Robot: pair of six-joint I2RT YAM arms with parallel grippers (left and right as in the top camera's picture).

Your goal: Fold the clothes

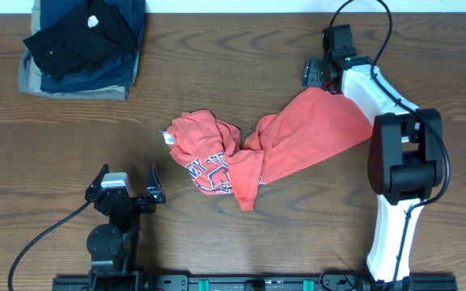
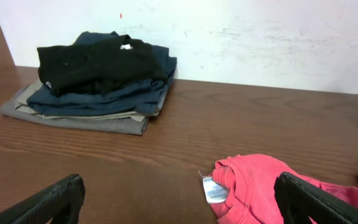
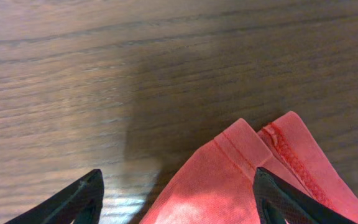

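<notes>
Nearest the lens in the left wrist view, the left gripper (image 2: 178, 186) has its black jaws spread fully and holds nothing. Just beyond, at 4 o'clock, lies the orange-red short-sleeved cotton T-shirt (image 2: 260, 186), collar & white label (image 2: 215, 190) up. From overhead it's bunched at centre of the brown wood-grain table (image 1: 55, 145), w/ one flat panel running to 2 o'clock. There the right gripper (image 3: 176, 183) straddles a stitched hem corner, jaws well apart, nothing pinched yet. Likely light, limp, non-fragile; it'll drape & bunch, so best taken at hem corners or shoulder seams. Far off at 11 o'clock sits a stack of black, navy & khaki folded garments (image 2: 98, 87).
</notes>
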